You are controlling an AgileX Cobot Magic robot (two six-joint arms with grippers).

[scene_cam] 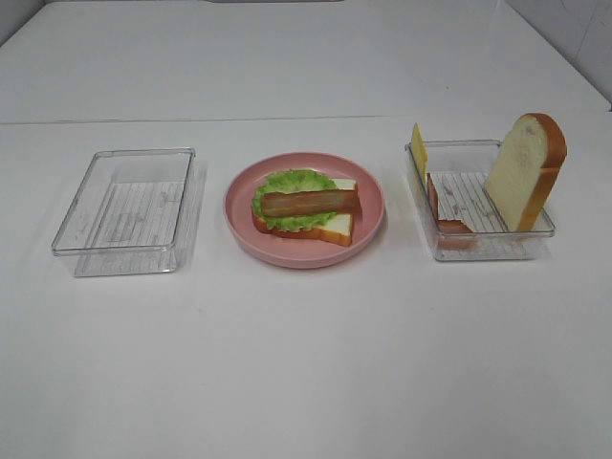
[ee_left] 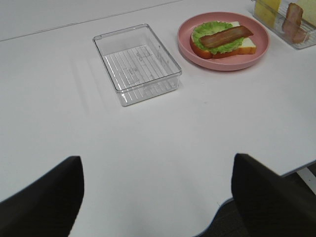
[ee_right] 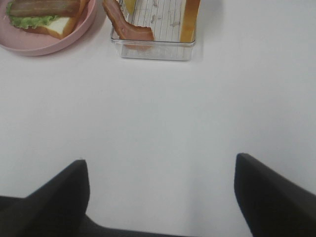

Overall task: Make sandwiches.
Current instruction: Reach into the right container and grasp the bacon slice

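My left hand and right hand are both spread, empty, above the near table. The open sandwich sits on the pink plate, probably bacon topmost.

I read this as a robot test lab: a plain white worktop, a toy sandwich on a pink plate, clear plastic trays set in a neat row.

Table bears plate between two clear trays
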